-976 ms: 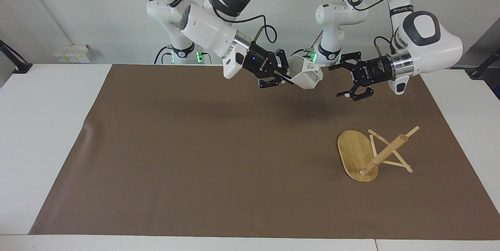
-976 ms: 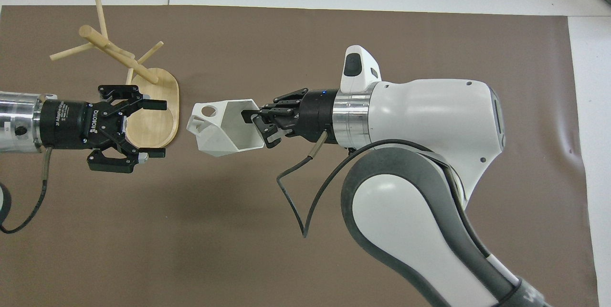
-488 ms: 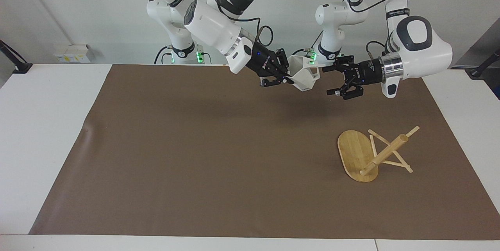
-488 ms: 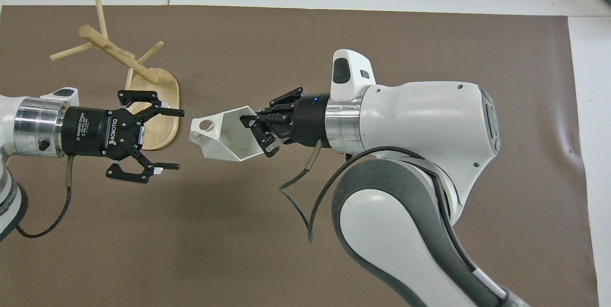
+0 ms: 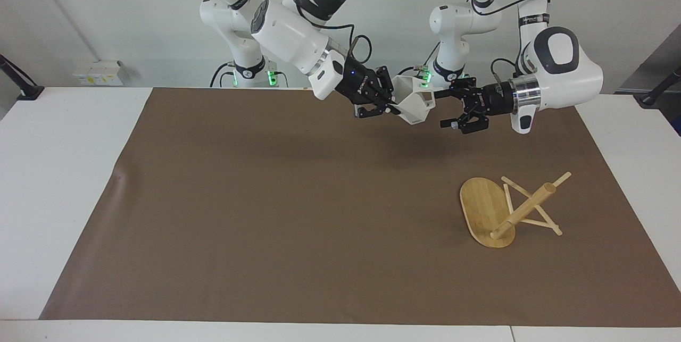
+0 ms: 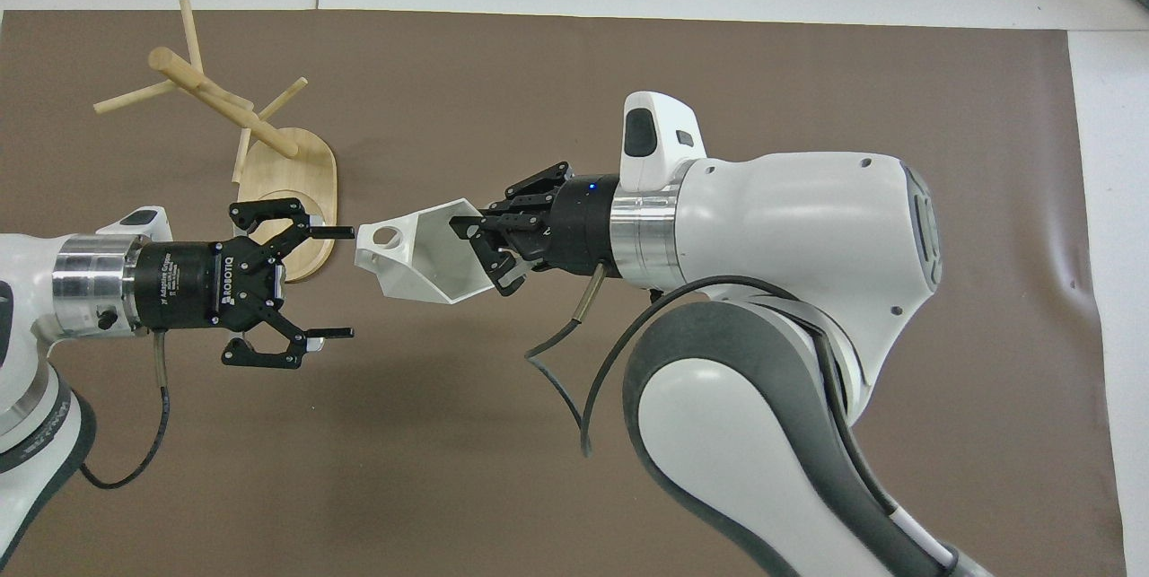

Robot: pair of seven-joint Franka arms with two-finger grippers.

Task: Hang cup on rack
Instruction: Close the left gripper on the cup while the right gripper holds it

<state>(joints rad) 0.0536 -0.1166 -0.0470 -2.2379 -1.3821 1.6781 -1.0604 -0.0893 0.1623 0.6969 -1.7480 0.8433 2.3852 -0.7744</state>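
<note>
Brown mat (image 5: 266,214); overhead shows cup (image 6: 422,254) handle's hole facing left end effector (image 6: 330,283).

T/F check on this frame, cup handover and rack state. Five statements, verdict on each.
1. The right hand is shut on the rim of the white faceted cup. True.
2. The left hand is shut on the cup's handle. False: it is open, level with the cup's handle end, gripping nothing.
3. The bamboo mug rack stands upright. True: base flat, pegs clear of the brown mat.
4. The cup is held in the air above the mat. True.
5. The cup already hangs on a rack peg. False: it is clear of the rack, in the right hand.
</note>
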